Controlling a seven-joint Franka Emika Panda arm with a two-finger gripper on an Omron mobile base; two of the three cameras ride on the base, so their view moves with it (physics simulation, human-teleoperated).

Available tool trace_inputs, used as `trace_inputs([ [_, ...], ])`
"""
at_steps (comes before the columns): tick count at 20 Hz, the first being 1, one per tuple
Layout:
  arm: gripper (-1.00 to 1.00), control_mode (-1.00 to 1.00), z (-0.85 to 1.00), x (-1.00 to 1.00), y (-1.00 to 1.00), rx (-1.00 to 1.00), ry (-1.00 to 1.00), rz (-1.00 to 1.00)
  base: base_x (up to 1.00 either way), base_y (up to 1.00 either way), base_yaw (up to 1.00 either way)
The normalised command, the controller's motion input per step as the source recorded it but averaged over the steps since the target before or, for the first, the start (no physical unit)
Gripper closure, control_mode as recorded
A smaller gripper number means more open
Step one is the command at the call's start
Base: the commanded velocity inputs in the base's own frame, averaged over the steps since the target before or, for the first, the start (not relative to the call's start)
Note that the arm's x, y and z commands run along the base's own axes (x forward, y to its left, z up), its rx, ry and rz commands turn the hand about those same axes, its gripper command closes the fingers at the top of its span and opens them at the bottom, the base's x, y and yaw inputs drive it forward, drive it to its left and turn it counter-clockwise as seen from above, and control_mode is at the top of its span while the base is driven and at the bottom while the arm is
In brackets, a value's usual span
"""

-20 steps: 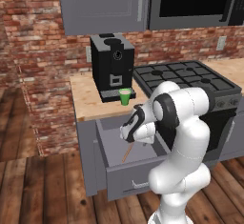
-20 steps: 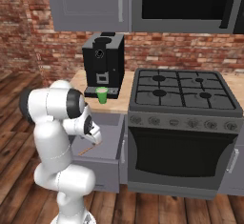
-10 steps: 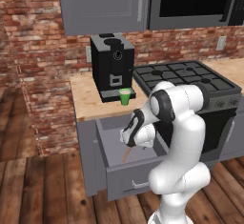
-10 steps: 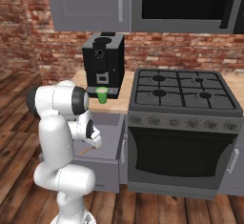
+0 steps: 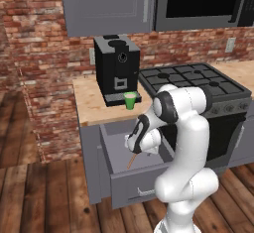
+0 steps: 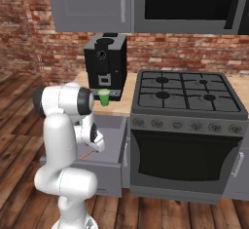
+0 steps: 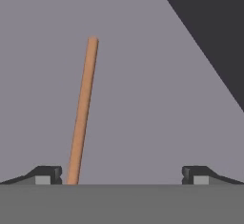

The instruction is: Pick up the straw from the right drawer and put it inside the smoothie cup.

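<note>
Grey right drawer [image 7: 143, 99] floor; straw [image 7: 82, 113] between spread gripper [image 7: 121, 175] fingertips

Glossy white rounded arm segments, dark joint bands, bulbous white base column, small dark tool [image 7: 121, 174] fingertips

Two base cameras and one hand camera, all on the open drawer

Both base views look forward and down from behind the arm, left and right, sharing the right drawer [image 5: 116, 143], smoothie cup [image 6: 103, 97] and stove [image 6: 187, 89]; the hand view peers close onto the drawer floor and straw [image 7: 82, 113].
</note>
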Motion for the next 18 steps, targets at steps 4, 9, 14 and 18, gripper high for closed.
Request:
trace_inputs([
  [4,-1.00,-1.00,-0.14,0.18,0.01,0.00,0.00,-0.03,0.00,0.00,0.00],
  [9,-1.00,-1.00,-0.16,0.15,0.04,0.00,0.00,-0.03,0.00,0.00,0.00],
  [14,-1.00,-1.00,-0.18,0.14,0.06,-0.01,0.00,-0.03,0.00,0.00,0.00],
  [18,-1.00,-1.00,-0.16,0.15,0.03,0.00,0.00,-0.03,0.00,0.00,0.00],
])
